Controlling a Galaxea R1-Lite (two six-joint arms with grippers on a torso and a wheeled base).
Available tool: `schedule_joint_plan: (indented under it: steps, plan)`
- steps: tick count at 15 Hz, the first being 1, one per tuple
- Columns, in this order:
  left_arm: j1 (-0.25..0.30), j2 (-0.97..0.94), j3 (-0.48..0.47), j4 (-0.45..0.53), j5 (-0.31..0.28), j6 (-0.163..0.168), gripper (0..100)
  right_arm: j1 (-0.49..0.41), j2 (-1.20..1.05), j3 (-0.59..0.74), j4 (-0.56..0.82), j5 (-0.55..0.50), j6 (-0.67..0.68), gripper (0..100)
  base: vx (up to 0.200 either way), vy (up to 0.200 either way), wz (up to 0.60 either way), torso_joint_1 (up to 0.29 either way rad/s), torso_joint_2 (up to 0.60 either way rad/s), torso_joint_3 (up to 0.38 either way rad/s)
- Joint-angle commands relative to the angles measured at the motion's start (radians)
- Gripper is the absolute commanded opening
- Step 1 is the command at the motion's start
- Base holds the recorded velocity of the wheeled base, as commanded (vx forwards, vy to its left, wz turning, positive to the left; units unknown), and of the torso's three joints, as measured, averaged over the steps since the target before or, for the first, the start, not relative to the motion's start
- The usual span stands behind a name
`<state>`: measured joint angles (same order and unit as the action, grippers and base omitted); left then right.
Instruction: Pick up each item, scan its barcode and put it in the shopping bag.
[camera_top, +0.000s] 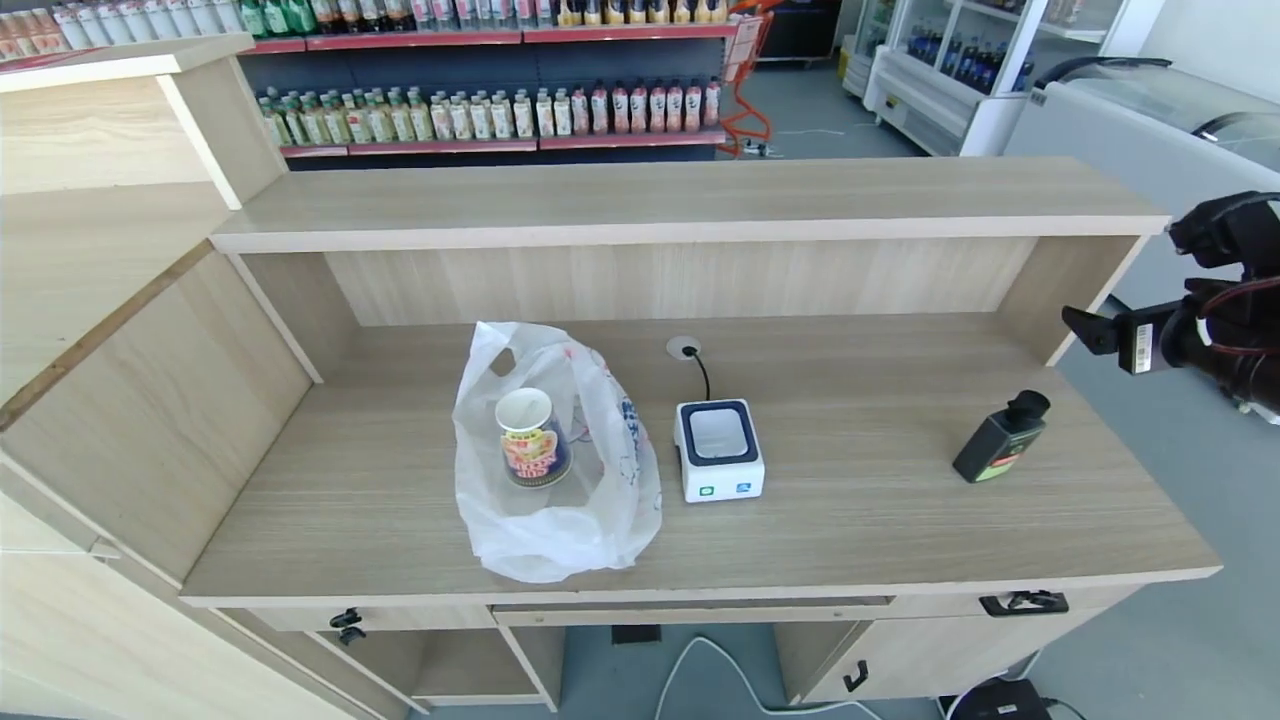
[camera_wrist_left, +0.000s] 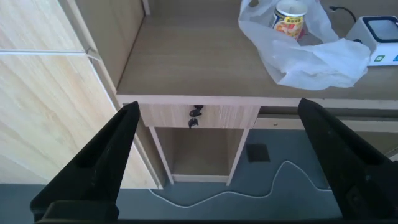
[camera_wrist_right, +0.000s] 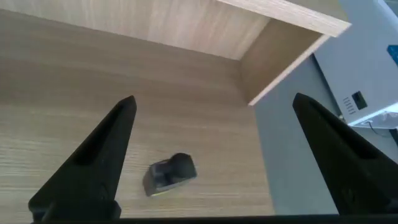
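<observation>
Left pincer (camera_wrist_left: 219, 109), released, hung off the front of the counter (camera_top: 860, 500). Right pincer (camera_wrist_right: 214, 102), released, hovered above the dark bottle (camera_top: 1002, 438) at the counter's right end. Noodle cup (camera_top: 533, 440) stood in the shopping bag (camera_top: 560, 540), beside the scanner (camera_top: 718, 448).

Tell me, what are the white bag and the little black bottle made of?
The shopping bag looks like thin plastic film: milky, crinkly, and see-through enough that the cup inside shows. The black bottle seems to be hard plastic with a dull sheen and a moulded cap, though dark glass can't be ruled out.
</observation>
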<state>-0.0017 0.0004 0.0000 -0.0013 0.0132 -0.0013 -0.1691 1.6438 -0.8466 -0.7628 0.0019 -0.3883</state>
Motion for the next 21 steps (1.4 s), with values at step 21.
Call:
schedule_joint_plan:
  steps: [21]
  plan:
    - [0.000,0.000,0.000,0.000,0.001,0.000,100,-0.156,0.350,0.356,-0.464,0.138,-0.015,100,0.000,0.000,0.00,0.000,0.00,0.000]
